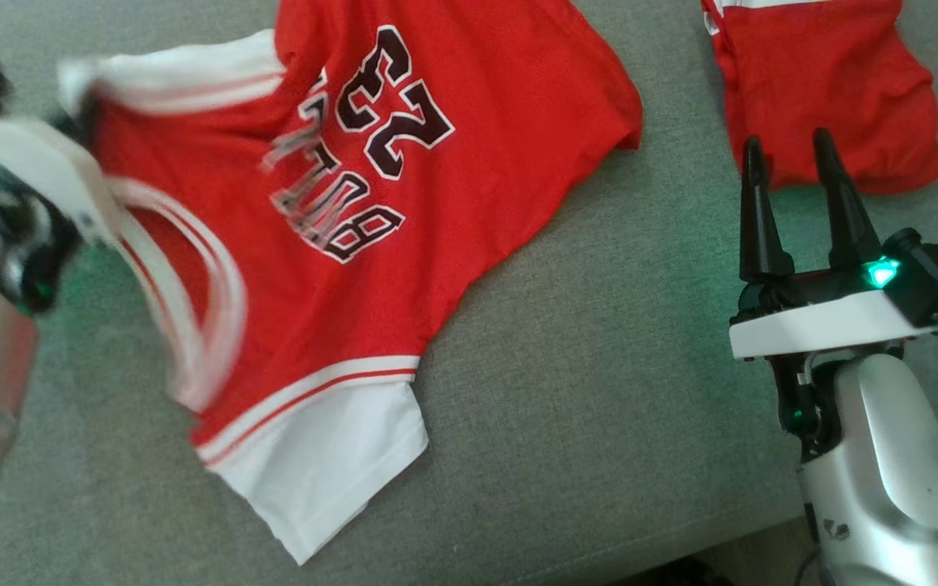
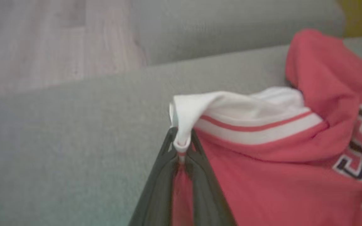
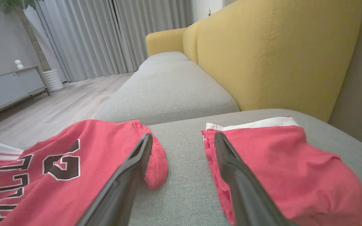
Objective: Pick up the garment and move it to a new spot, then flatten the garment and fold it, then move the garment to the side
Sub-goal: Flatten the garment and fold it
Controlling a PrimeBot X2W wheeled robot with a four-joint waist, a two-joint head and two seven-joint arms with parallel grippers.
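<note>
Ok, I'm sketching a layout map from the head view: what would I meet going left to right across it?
First the left gripper, shut on the jersey's white sleeve → jersey → bare cushion → right gripper, open.

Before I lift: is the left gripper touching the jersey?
Touching. Left wrist view: the left gripper pinches the jersey by its white sleeve edge, jaws shut.

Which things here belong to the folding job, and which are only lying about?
In the job: red jersey, its white edge pinched in the left gripper; right gripper, open.
Lying about: second red garment, yellow backrest, grey cabinet, white plant pot.
</note>
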